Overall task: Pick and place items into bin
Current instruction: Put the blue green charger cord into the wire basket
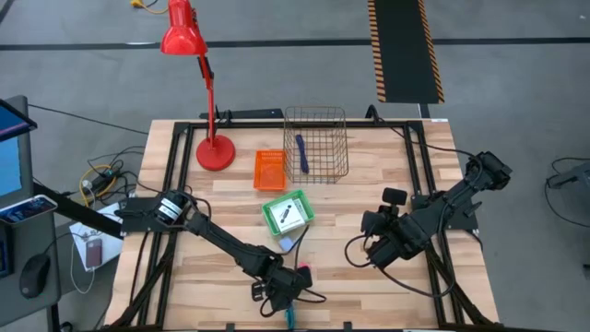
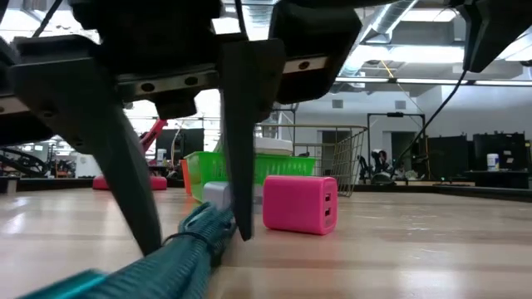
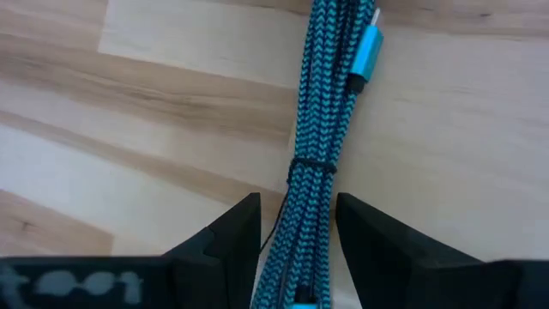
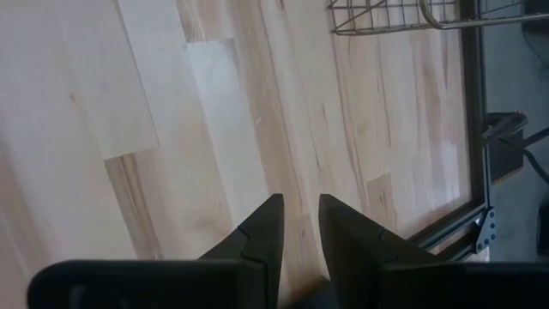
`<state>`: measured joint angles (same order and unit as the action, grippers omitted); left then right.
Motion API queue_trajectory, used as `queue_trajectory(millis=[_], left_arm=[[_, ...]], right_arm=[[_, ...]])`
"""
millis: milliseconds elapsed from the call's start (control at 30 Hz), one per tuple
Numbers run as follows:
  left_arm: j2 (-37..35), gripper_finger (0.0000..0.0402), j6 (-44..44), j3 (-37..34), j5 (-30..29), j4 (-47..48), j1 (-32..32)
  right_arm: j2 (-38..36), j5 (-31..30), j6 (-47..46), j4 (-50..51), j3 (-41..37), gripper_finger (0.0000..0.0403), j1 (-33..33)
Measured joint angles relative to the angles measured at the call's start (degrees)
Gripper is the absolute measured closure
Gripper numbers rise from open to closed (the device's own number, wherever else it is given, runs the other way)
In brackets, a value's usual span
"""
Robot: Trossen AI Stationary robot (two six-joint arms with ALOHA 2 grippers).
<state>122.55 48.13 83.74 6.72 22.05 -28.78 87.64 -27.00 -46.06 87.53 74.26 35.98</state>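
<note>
Left gripper [image 1: 281, 293] low at the bottom centre of the high view, fingers straddling a bundled teal braided cable [image 3: 322, 146] that lies on the wooden table [image 1: 369, 198]; in the left wrist view the two dark fingers [image 3: 232, 236] stand on either side of the bundle, spread about its width, though cannot tell whether actually pinching it. Seen in the low view with fingertips down on the tabletop at the left of the frame. Pink block [image 2: 300, 203] just beside it, right of centre in the low view, with a pale lavender block [image 2: 218, 194] behind the fingers. Wire bin [image 1: 316, 143] at upper centre of the high view, holding a dark blue bundled cable. Orange tray [image 1: 270, 170] left of the bin, green tray [image 1: 287, 214] below it with a dark-printed card inside. Red desk lamp [image 1: 198, 83] at upper left. Right gripper [image 4: 300, 227] over bare wood at the right of the high view, fingers nearly pressed together, holding nothing.
</note>
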Motion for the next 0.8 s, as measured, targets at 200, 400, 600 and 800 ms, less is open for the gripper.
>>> queue_trajectory(millis=[200, 400, 600, 800], left_arm=[[0.05, 0.0258, -0.37, -0.08, 0.12, -0.13, 0.14], [0.12, 0.0274, -1.68, -0.07, 0.37, 0.09, 0.13], [0.27, 0.0372, -7.33, -0.07, 3.31, 0.93, 0.25], [-0.23, 0.0381, -12.84, -0.15, 3.24, 1.24, 0.03]], right_arm=[[-0.02, 0.07, -0.02, -0.3, 0.0, 0.0333, 0.01], [0.0, 0.07, 0.0, -0.81, 0.0, 0.0333, 0.01], [0.0, 0.04, -0.02, -1.05, 0.0, 0.0333, 0.01], [-0.01, 0.04, 0.01, -1.14, 0.0, 0.0333, 0.01]])
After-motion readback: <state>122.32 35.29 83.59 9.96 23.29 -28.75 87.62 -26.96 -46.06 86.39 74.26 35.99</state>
